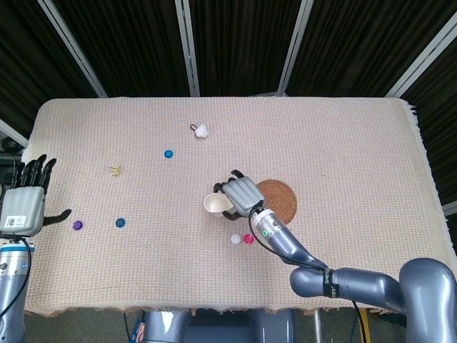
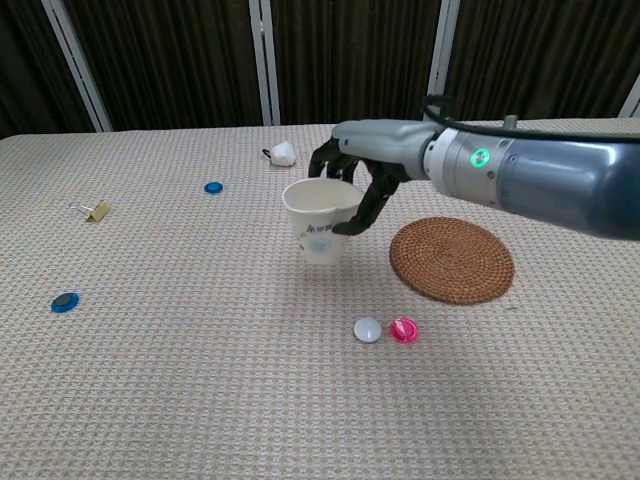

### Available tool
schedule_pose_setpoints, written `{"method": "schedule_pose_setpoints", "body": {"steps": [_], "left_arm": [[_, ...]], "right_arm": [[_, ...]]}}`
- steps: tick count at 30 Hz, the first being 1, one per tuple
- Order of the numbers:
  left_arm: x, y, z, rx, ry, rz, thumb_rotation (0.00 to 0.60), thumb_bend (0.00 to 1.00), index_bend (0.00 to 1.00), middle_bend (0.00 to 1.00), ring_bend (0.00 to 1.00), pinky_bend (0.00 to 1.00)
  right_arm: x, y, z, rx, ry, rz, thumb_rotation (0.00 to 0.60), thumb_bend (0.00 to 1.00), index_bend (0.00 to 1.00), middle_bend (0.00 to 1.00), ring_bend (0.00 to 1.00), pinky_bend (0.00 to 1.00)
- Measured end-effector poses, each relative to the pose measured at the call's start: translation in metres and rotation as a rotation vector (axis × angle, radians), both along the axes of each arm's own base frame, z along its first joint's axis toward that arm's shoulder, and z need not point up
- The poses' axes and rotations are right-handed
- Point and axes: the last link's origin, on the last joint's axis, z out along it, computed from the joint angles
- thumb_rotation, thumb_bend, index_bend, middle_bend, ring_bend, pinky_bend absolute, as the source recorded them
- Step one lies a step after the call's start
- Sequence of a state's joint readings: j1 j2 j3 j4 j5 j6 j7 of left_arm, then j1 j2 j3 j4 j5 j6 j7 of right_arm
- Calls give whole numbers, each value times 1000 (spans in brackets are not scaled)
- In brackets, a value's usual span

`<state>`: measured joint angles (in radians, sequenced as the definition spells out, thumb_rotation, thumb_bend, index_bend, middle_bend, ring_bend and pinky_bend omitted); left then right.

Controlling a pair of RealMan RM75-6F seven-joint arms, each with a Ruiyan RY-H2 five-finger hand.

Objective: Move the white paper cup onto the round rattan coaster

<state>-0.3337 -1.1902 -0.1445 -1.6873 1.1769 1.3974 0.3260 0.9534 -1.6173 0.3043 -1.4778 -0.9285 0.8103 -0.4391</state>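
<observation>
step: you've got the white paper cup [image 2: 321, 223] up off the counter [image 2: 200, 380], so this reads as the carry leg, not the grab.
right hand: your right hand [image 2: 352, 180] is wrapped round the cup's rim and upper wall, thumb on the near side. The cup looks tipped a bit and its rim a little squashed.
left hand: your left hand [image 1: 25, 200] hangs at the counter's 9 o'clock edge, fingers spread, holding nothing.
cup spot: in the air, just beside the round rattan coaster [image 2: 452, 259], at the coaster's 9 o'clock in the head view.
next move: I'd guess you slide toward 3 o'clock till the base is over the middle of the coaster, level it, then lower and let go.
watch out: the white cap [image 2: 367, 329] and pink cap [image 2: 404, 329] sit near the coaster's 7 o'clock.
writing: there's a small print and a line of text on the cup wall, too small to read. No brand I can make out.
</observation>
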Motion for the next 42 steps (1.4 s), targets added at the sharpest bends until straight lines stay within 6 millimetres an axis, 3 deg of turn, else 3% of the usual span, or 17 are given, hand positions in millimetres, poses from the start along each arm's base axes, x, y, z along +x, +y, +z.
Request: {"method": "schedule_pose_setpoints", "body": {"steps": [5, 10, 14, 20, 25, 27, 29, 32, 37, 42], "left_arm": [[1, -1, -2, -9, 0, -4, 600, 0, 0, 0, 0, 0], [3, -3, -3, -16, -1, -12, 600, 0, 0, 0, 0, 0], [5, -5, -5, -24, 1, -20, 600, 0, 0, 0, 0, 0], [6, -7, -5, -29, 2, -22, 600, 0, 0, 0, 0, 0], [5, -7, -5, -30, 3, -17, 600, 0, 0, 0, 0, 0], [5, -6, -5, -31, 3, -16, 600, 0, 0, 0, 0, 0], [4, -6, -5, -31, 3, -15, 600, 0, 0, 0, 0, 0], [4, -6, -5, -30, 2, -14, 600, 0, 0, 0, 0, 0], [4, -6, -4, -29, -4, -13, 600, 0, 0, 0, 0, 0], [5, -7, -3, -31, -10, -21, 600, 0, 0, 0, 0, 0]], "right_arm": [[-26, -10, 32, -55, 2, -62, 600, 217, 346, 433, 330, 138], [-71, -8, 54, -78, 30, -156, 600, 218, 346, 433, 330, 138], [-100, -1, 59, -70, 37, -213, 600, 218, 346, 433, 330, 138], [-126, 1, 58, -74, 53, -243, 600, 219, 347, 433, 330, 138], [-131, 1, 52, -73, 42, -238, 600, 211, 342, 433, 329, 138], [-130, 1, 50, -73, 39, -233, 600, 120, 274, 399, 299, 93], [-129, 1, 49, -76, 39, -224, 600, 2, 92, 233, 153, 11], [-129, 1, 49, -82, 48, -214, 600, 0, 0, 27, 3, 0], [-123, 6, 58, -101, 22, -198, 600, 0, 0, 0, 0, 0], [-123, 21, 91, -182, -2, -153, 600, 0, 0, 0, 0, 0]]}}
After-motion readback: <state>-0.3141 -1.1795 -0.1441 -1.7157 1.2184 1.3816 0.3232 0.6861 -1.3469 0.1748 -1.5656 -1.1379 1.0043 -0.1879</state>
